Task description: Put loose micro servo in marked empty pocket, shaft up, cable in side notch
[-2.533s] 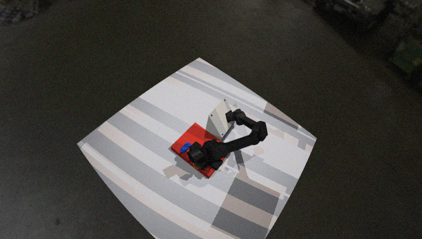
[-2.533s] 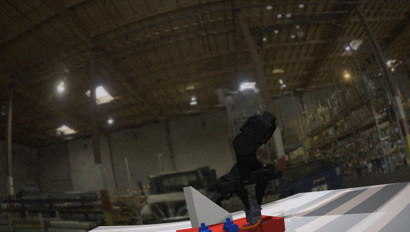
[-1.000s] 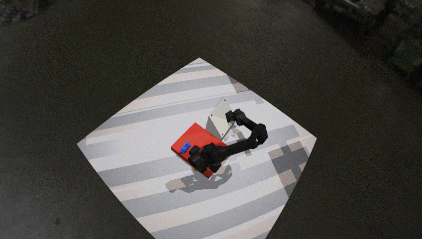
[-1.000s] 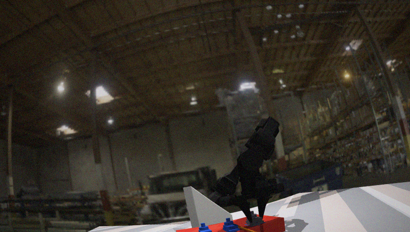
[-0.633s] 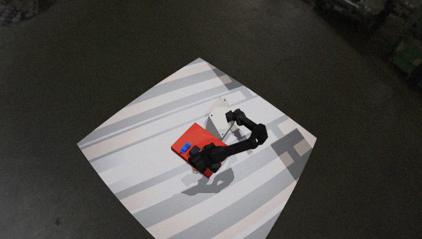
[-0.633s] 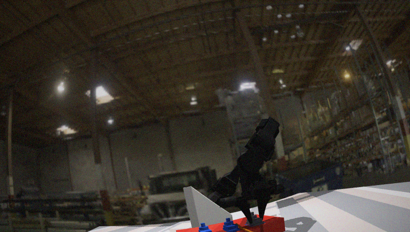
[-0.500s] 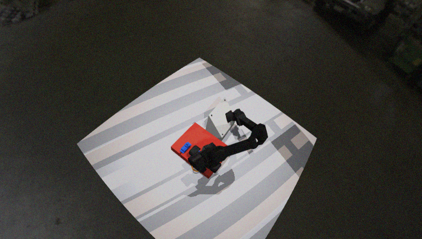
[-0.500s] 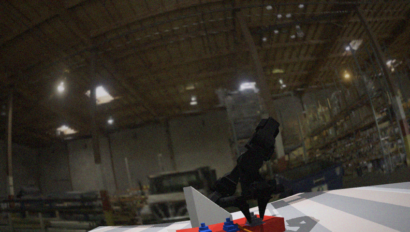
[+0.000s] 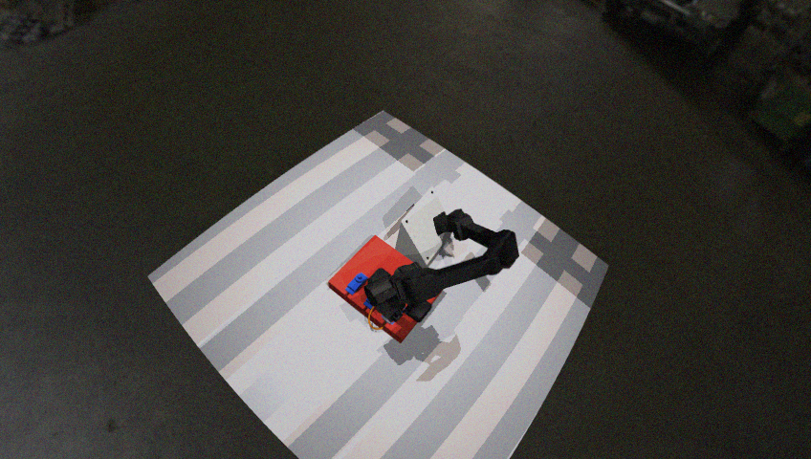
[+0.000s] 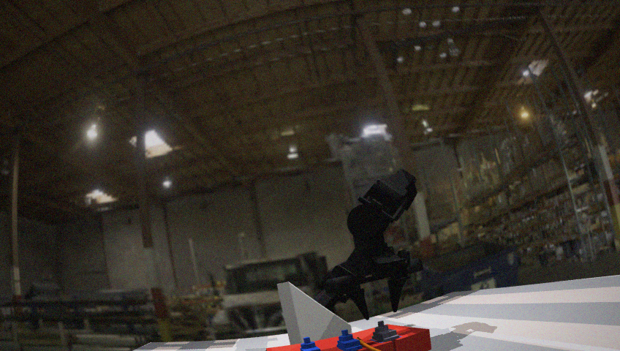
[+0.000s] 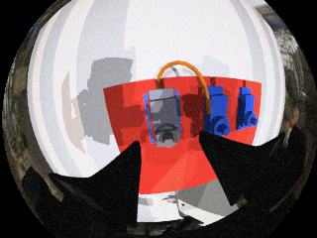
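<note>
The grey micro servo (image 11: 164, 114) (image 10: 383, 333) sits in the blue-outlined pocket at one end of the red deck (image 11: 178, 169) (image 10: 413, 336) (image 9: 369, 258), with its shaft end up. Its orange cable (image 11: 181, 66) (image 10: 367, 344) (image 9: 370, 322) arcs out over the deck's edge; I cannot tell whether it lies in the notch. My gripper (image 11: 170, 141) (image 10: 379, 313) (image 9: 386, 307) is open and hangs a little above the servo, its fingers apart from it. In the top view my gripper hides the servo.
Two blue servos (image 11: 217, 115) (image 11: 246, 111) (image 10: 346, 338) (image 10: 308, 344) (image 9: 357, 282) stand in the neighbouring pockets. A white wedge-shaped plate (image 9: 421, 227) (image 10: 304, 317) stands behind the deck by the arm's base. The deck lies on a grey-striped mat (image 9: 273, 238).
</note>
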Motion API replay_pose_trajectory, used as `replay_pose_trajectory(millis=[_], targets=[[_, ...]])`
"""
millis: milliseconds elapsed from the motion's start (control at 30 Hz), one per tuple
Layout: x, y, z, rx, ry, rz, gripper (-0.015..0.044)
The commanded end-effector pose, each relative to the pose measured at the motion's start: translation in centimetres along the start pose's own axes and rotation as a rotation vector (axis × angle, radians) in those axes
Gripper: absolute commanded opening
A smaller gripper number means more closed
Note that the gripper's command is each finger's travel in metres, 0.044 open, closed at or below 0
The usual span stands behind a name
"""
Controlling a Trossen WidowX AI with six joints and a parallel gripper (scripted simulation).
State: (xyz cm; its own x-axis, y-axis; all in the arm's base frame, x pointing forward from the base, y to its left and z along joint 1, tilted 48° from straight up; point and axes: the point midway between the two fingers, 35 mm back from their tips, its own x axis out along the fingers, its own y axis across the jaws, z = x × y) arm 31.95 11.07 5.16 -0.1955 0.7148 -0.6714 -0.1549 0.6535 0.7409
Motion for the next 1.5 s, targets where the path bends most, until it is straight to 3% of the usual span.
replay_pose_trajectory(millis=[0,100,400,633,1467], targets=[[-2.8,-0.5,-3.6,0.006,-0.003,-0.012,0.0371],[-5.0,-0.3,-8.1,0.003,0.003,-0.008,0.0440],[-5.6,-0.2,-9.2,0.002,0.005,-0.006,0.0440],[-9.8,-0.1,-9.0,0.006,-0.002,-0.002,0.0440],[-10.0,-0.1,-9.0,0.007,-0.002,-0.002,0.0440]])
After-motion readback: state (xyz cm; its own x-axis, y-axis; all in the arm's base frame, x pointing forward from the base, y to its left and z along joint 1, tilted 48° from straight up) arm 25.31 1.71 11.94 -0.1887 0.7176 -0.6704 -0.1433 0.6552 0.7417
